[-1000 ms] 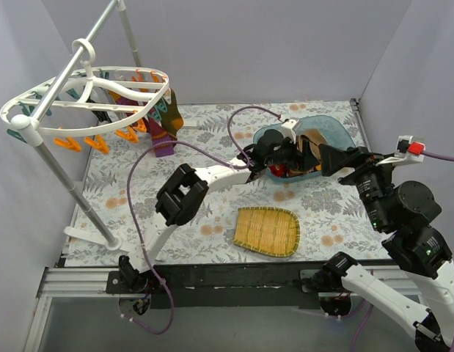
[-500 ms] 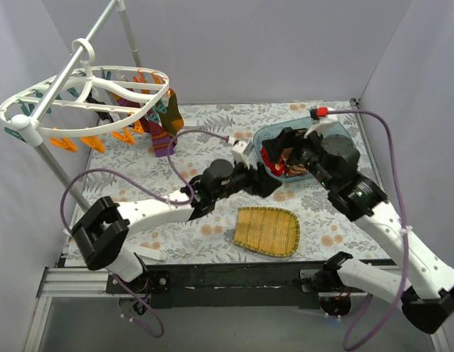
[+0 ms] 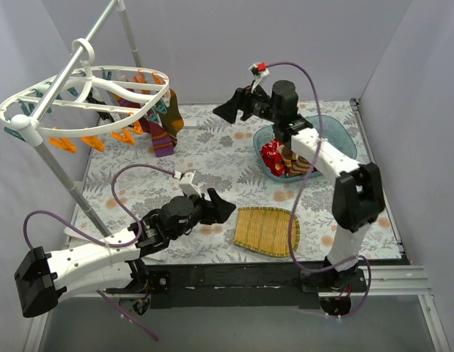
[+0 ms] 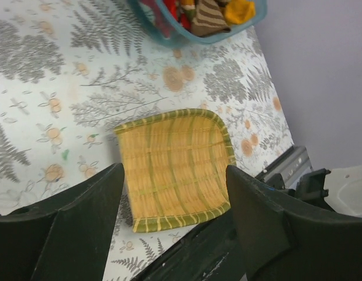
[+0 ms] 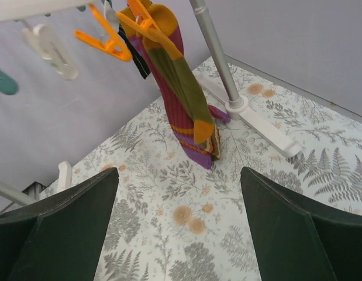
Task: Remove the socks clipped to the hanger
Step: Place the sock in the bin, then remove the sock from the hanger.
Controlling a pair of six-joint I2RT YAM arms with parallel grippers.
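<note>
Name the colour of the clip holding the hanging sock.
Orange clip; best in the right wrist view.

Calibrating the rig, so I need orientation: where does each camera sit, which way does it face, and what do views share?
Top external: above and behind the bases, looking down; both arms show, left gripper by the tray, right gripper high, pointing toward the hanger.
Left wrist: on the left arm, facing down at tray and bowl; own open fingers frame it.
Right wrist: on the right arm, facing the hung socks and pole; own open fingers below.
Shared: top and left wrist see tray and bowl.
</note>
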